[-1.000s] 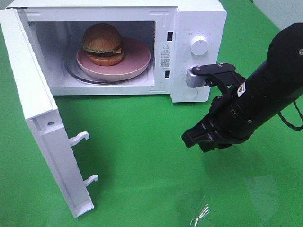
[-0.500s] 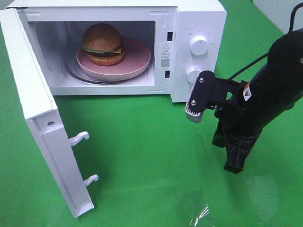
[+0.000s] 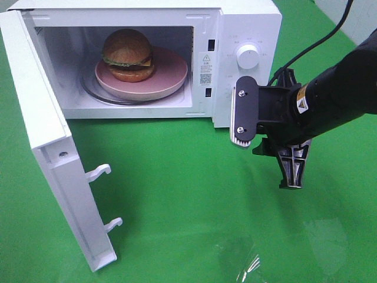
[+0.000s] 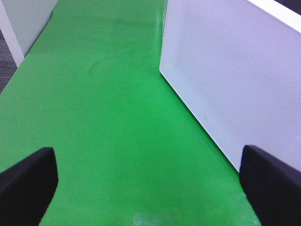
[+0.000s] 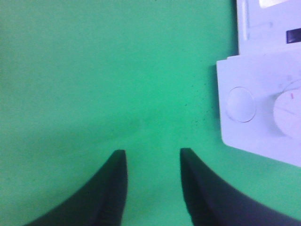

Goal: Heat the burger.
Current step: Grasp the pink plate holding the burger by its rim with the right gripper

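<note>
exterior high: right end effector (image 3: 268, 150) empty beside microwave (image 3: 247, 23), door (image 3: 41, 135) open.

No wording can be made out anywhere. The microwave (image 3: 235, 35) carries a white sticker (image 3: 205, 68) on the inner frame beside its cavity, with a warning triangle on top, lines of print too small to read, and a square code pattern below (likely a QR code). Faint grey marks ring the upper dial (image 3: 247, 56), illegible. The right arm (image 3: 336, 94) bears a small label (image 3: 301, 107) with an orange-and-white triangle sign; its print is unreadable.
</note>
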Controlling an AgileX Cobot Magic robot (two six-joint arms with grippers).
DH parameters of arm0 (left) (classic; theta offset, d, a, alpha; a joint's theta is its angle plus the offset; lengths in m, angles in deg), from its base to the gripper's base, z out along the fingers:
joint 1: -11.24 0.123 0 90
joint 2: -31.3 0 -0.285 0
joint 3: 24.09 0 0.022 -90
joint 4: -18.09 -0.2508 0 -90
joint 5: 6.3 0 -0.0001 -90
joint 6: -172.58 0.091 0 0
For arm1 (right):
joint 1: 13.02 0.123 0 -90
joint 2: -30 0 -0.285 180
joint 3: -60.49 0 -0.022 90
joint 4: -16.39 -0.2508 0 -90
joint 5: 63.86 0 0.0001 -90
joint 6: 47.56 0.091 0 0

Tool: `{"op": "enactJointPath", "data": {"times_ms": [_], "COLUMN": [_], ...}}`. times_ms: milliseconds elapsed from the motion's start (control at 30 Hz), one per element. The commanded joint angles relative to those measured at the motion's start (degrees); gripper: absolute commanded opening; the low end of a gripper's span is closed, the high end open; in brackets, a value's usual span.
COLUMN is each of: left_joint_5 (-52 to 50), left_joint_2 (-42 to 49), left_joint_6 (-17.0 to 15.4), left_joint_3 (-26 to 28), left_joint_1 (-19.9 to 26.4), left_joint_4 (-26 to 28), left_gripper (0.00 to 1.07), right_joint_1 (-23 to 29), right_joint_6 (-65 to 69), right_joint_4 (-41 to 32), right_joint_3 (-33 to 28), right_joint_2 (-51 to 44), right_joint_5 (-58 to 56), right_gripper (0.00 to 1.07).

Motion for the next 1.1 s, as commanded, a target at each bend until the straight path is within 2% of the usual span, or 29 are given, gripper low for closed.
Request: {"op": "enactJointPath", "data": {"times_ms": [33, 67, 133, 167, 200, 433, 633, 1033, 1100], "left_joint_5": [-0.4, -0.4, -0.4, -0.4, -0.4, -0.4, -0.4, -0.4, -0.4], "left_joint_2": [0.9, 0.9, 0.9, 0.9, 0.9, 0.9, 0.9, 0.9, 0.9], "left_joint_6": [-0.2, -0.2, -0.2, -0.2, -0.2, -0.2, -0.2, -0.2, -0.2], "left_joint_3": [-0.2, -0.2, -0.2, -0.2, -0.2, -0.2, -0.2, -0.2, -0.2], "left_joint_1": [0.2, 0.2, 0.2, 0.2, 0.2, 0.2, 0.2, 0.2, 0.2], "left_joint_4": [0.4, 0.4, 0.4, 0.4, 0.4, 0.4, 0.4, 0.4, 0.4], "left_gripper": [0.96, 0.96, 0.96, 0.96, 0.96, 0.96, 0.96, 0.96, 0.96], "right_joint_1": [0.1, 0.1, 2.3, 2.3, 3.4, 5.7, 7.7, 9.5, 10.3], "right_joint_6": [-1.0, -1.0, -1.1, -1.1, -1.0, 1.5, 5.2, 5.7, 5.7], "right_joint_4": [1.2, 1.2, 5.4, 5.4, 7.7, 12.9, 17.4, 18.5, 18.4], "right_joint_3": [0.3, 0.3, 0.6, 0.6, 1.0, 4.6, 10.2, 18.7, 22.1], "right_joint_2": [-0.4, -0.4, -0.4, -0.4, -0.4, -0.4, 1.9, 10.2, 13.3], "right_joint_5": [2.9, 2.9, 3.1, 3.1, 2.8, 1.4, 0.1, 0.3, 0.6], "right_gripper": [0.65, 0.65, 0.89, 0.89, 0.94, 0.92, 0.91, 0.9, 0.89]}}
